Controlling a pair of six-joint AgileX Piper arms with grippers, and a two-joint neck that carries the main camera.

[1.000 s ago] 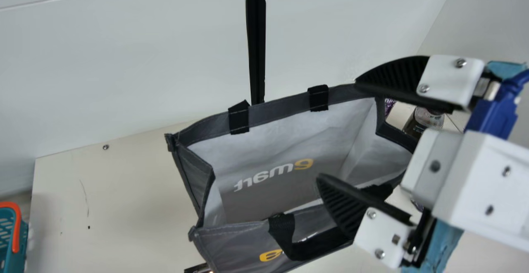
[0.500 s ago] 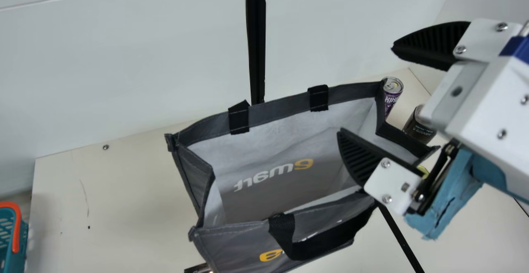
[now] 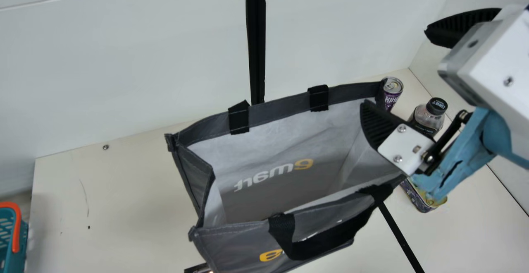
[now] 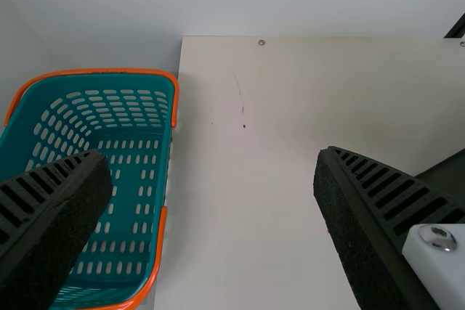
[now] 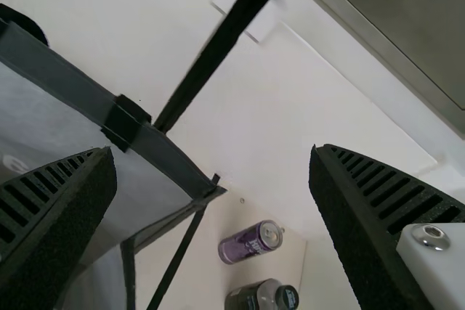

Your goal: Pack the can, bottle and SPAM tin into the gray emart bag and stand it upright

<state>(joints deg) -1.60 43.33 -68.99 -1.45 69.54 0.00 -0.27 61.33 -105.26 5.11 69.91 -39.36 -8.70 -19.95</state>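
Note:
In the main view my right gripper [image 3: 403,72] is held high over the right side of the gray emart bag [image 3: 281,196], fingers wide apart. The bag stands upright with its mouth open. Beyond its right edge are the purple can [image 3: 392,93], the dark-capped bottle [image 3: 427,118] and the SPAM tin [image 3: 421,198], partly covered by the arm. The right wrist view has my right gripper [image 5: 214,201] with nothing between its fingers, and the can [image 5: 251,242] and bottle [image 5: 263,295] on the table. In the left wrist view my left gripper [image 4: 211,201] is open and empty.
A teal basket [image 4: 166,179] with orange handles stands beside the table's edge. White walls [image 3: 124,58] border the table [image 3: 115,207], and a black strip [image 3: 401,238] crosses it right of the bag.
My right gripper has moved up and to the right, away from the bag's right rim, its fingers still apart. Can, bottle and tin have come into fuller sight. The bag's right side has shifted slightly.

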